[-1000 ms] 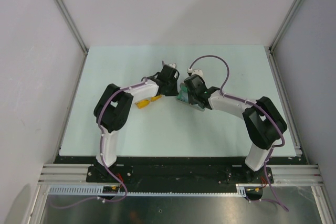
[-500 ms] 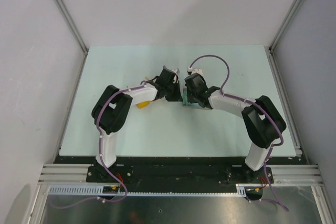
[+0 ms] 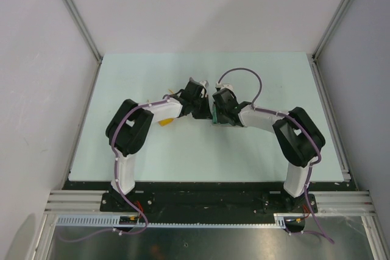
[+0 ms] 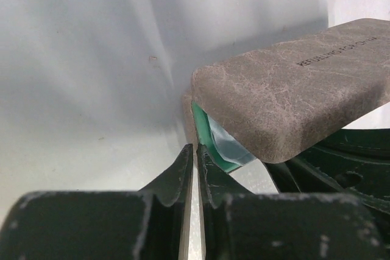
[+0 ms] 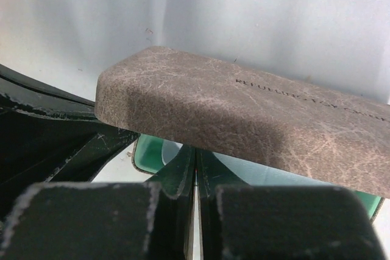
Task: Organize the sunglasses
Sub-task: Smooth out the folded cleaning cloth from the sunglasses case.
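Note:
The sunglasses show only as an orange-yellow patch on the table, mostly hidden under my left forearm. The grey-brown speckled case lies between both grippers, with its lid partly raised over the teal lining and the light blue cloth. My left gripper is shut, and its tips pinch the end rim of the case's lower half. My right gripper is shut, with its tips under the lid, over the cloth.
The pale green table is bounded by metal frame rails at the left and right and by white walls behind. Both arms bend inward and meet mid-table. A purple cable loops above the right wrist.
The right gripper has moved down, and the left gripper has shifted right toward it. The case's teal inside shows less from above than a second ago.

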Available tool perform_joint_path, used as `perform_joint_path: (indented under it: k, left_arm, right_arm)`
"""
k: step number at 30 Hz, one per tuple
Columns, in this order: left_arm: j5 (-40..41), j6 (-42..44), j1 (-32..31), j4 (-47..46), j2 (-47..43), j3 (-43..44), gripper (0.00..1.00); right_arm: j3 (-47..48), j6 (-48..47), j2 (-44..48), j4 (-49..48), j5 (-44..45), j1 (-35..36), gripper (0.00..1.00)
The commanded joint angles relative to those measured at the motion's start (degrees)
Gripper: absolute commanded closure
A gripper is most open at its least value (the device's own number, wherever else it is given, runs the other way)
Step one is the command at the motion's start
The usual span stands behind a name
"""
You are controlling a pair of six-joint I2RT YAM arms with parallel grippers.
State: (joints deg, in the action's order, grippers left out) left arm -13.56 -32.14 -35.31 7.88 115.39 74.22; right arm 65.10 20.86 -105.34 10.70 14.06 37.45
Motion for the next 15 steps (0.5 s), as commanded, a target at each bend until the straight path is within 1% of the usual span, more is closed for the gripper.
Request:
perform_joint_path:
  k: [1, 9, 15]
  left_arm:
    - [-1.91, -0.82, -1.16, 1.88, -1.75, -1.18, 0.90]
    - [-2.52, -0.82, -1.16, 1.79, -1.84, -1.00, 0.89]
    - [-2.52, -0.82, -1.08, 1.70, -1.84, -1.00, 0.89]
  right_arm:
    - [1.70, -0.47, -1.18, -1.73, -0.79, 0.52, 0.98]
    - [1.70, -0.74, -2.33, -3.05, -2.46, 0.52, 0.98]
    - [1.70, 0.41, -1.63, -2.79, -0.53, 0.25, 0.98]
